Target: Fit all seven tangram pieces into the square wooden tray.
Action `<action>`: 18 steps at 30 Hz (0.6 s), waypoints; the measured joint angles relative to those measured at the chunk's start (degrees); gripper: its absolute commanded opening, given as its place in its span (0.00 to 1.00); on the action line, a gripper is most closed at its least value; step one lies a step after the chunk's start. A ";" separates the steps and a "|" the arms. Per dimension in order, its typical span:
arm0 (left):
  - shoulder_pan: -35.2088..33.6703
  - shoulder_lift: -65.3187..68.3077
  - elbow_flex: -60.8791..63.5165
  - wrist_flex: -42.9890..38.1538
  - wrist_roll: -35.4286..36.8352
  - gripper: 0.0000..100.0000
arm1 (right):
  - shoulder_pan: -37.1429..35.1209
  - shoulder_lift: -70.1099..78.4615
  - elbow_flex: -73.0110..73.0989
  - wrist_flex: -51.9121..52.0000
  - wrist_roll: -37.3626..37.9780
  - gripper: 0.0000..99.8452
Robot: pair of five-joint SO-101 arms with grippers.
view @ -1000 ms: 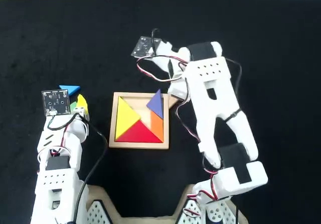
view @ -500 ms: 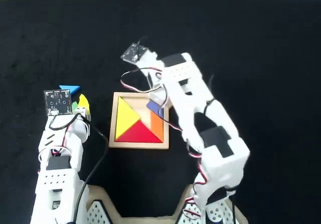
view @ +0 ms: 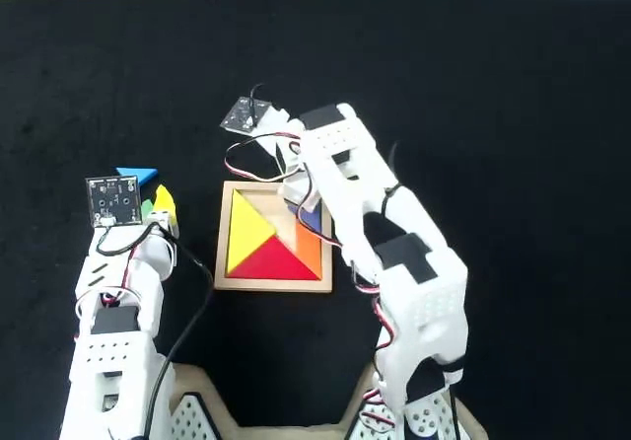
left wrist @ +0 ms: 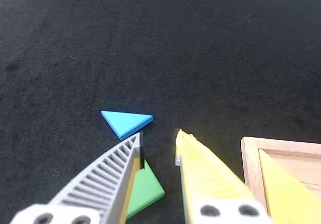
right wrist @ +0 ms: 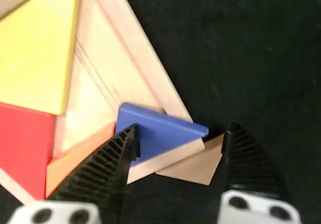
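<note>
Piece (right wrist: 156, 131) between right end effector (right wrist: 183, 127) jaws

Nothing readable is showing: no letters, numbers or signs are appearing on the wooden tray (view: 271, 284) or the black table (view: 513, 114). The small circuit board (view: 110, 200) sitting over the left gripper (left wrist: 158, 136) is carrying tiny marks, all too small to read.

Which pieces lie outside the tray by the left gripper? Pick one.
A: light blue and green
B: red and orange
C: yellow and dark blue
A: the light blue triangle and the green piece lie on the black cloth at the left gripper, off to the side of the tray.
</note>
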 measured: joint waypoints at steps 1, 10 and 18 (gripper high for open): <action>0.00 0.00 0.00 0.00 0.00 0.12 | 0.00 0.35 -0.53 0.00 0.00 0.26; 0.26 0.00 0.00 0.00 0.00 0.12 | 0.18 0.70 -1.85 2.11 0.00 0.11; 0.26 0.00 0.00 0.00 0.00 0.12 | 0.44 -0.26 -3.25 2.20 -0.09 0.04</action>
